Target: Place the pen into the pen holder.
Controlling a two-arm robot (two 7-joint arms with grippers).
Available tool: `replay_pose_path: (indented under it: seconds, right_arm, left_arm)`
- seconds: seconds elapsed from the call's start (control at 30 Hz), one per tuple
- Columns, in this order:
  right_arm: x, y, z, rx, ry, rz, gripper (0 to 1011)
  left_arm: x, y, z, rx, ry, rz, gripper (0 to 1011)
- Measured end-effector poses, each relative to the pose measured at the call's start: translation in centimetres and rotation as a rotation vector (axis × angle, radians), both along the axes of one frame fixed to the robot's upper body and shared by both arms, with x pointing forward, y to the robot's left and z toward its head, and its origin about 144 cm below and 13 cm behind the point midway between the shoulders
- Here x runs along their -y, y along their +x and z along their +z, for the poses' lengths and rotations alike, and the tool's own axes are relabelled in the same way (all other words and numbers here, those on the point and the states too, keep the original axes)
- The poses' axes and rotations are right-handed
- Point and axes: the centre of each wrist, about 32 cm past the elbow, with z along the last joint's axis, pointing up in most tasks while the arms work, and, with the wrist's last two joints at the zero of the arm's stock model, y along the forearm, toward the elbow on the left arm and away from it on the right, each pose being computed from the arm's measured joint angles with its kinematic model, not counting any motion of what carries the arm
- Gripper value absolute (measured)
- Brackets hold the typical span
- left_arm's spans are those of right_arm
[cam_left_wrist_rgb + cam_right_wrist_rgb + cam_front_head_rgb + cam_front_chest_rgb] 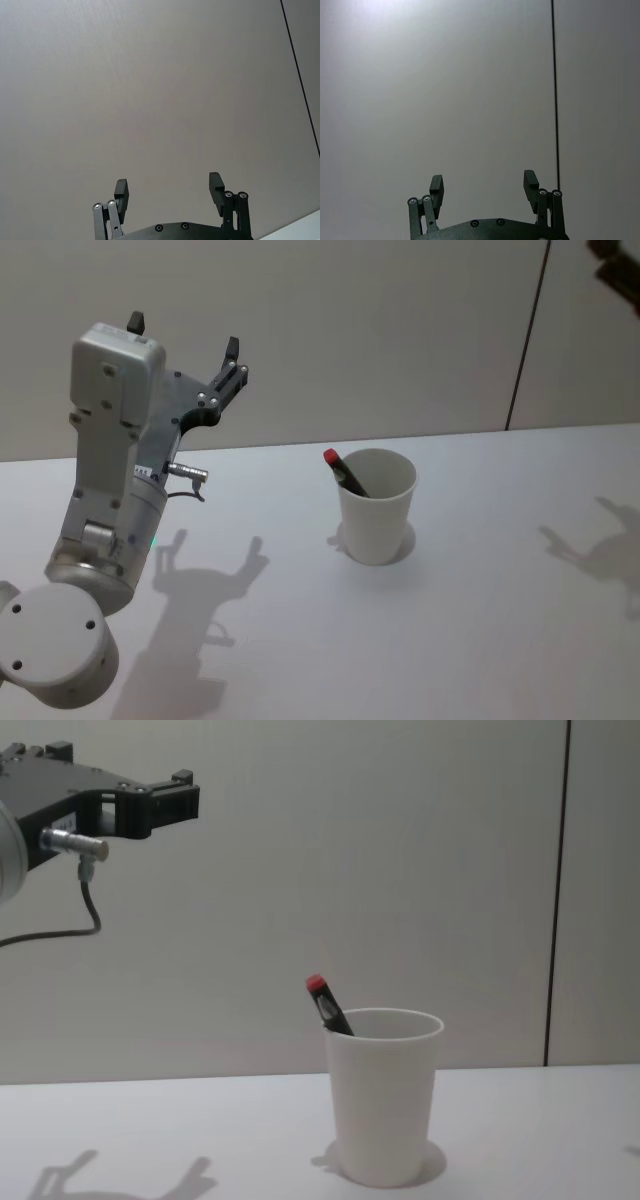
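White tabletop and a plain pale wall behind are recorded throughout.

Head view: pen holder, a white paper cup, is set upright near mid-table. Pen, dark with a red cap, is lodged inside it, leaned against the left rim with the cap end projecting above. Left gripper is raised well to the left of the cup and clear of the table, fingers spread wide, nothing held; this is judged a withdrawn pose, the pen being already delivered.

Left wrist view: left gripper is pointed at the bare wall, both fingers parted with empty space between them.

Right wrist view: right gripper is likewise aimed at the wall, fingers apart and empty; it is moving, out of the way of the work.

Chest view: pen holder is seen from the side, standing square on its base. Pen is slanted leftward out of the rim, propped by the cup wall. Left gripper is held high at far left, well apart from the cup. Task is judged complete.
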Motion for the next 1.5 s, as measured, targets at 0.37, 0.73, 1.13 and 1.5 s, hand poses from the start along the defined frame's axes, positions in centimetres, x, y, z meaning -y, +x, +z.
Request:
replay_pose_path:
  seconds: [0.37, 0.73, 1.13, 1.5]
  right_arm:
    - [0.4, -0.7, 0.1, -0.002, -0.003, -0.031, 1001]
    - [-1.6, -1.7, -2.8, -0.097, -0.046, -0.068, 1001]
    - [-4.5, -3.7, -6.5, -0.225, -0.111, -0.128, 1001]
    - [-7.1, -5.8, -9.4, -0.335, -0.175, -0.191, 1001]
  left_arm:
    - [0.1, 0.3, -0.3, -0.013, 0.002, -0.016, 1001]
    - [0.8, 2.2, -2.6, -0.097, 0.020, -0.133, 1001]
    - [1.0, 4.1, -5.2, -0.197, 0.044, -0.250, 1001]
    - [1.0, 4.6, -5.8, -0.220, 0.050, -0.275, 1001]
